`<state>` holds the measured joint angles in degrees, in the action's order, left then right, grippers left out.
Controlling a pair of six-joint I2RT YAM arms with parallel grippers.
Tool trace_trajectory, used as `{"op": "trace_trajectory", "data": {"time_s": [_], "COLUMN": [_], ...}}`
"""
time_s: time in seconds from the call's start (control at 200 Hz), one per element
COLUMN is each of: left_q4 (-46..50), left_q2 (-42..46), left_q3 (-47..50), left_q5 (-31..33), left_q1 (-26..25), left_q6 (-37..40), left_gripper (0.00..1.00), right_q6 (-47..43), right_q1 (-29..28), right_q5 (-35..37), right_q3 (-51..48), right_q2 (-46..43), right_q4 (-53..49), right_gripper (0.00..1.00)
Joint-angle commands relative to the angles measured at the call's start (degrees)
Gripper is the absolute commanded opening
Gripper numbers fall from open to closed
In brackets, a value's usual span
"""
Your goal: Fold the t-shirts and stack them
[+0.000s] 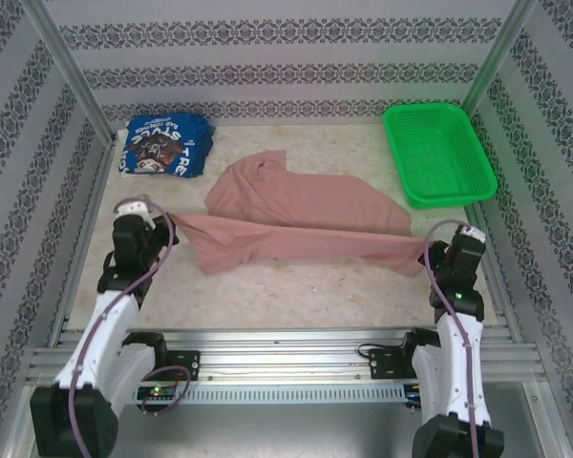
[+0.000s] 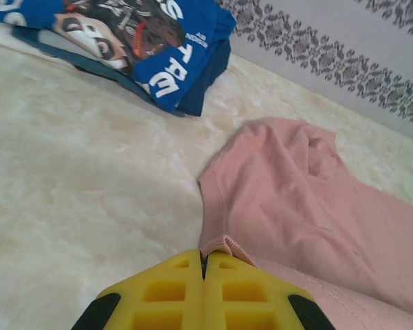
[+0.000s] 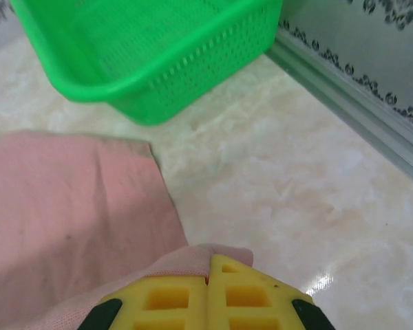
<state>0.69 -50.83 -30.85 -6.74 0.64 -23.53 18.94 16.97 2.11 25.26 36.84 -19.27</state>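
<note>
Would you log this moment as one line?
left fingers: shut on pink tee | right fingers: shut on pink tee | blue tee: folded, far left | basket: far right

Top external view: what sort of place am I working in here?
Probably a staged lab test cell, not a home: a pale table boxed in by aluminium framing and patterned backdrop walls, with a pink t-shirt, a folded blue t-shirt and a green basket laid out.
</note>
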Motion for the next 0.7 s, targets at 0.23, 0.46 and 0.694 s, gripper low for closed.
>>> {"op": "trace_trajectory", "data": {"time_s": [0.23,0.46,0.694], "left_q4": [-0.97,2.72,3.25], "left_q2": [-24.96,-38.25,-46.20], "left_q3": [-19.63,-29.53,-34.94], "left_q5": [3.80,2.87,2.38], "left_q1": [-3.61,-3.72,-4.42], "left_q6": [9.11,10.30,12.30], "left_gripper": [0.00,0.00,0.00], "right_q6": [-6.61,-8.45,-10.38], "right_q1": [-3.41,-6.99,-7.56], "right_q5": [-0.82,2.44,2.11], "right_q3": [9.28,15.57,17.43], "right_q2": [19.06,31.71,38.18], "right_q4": [6.06,6.31,6.29], "right_gripper": [0.00,0.00,0.00]}}
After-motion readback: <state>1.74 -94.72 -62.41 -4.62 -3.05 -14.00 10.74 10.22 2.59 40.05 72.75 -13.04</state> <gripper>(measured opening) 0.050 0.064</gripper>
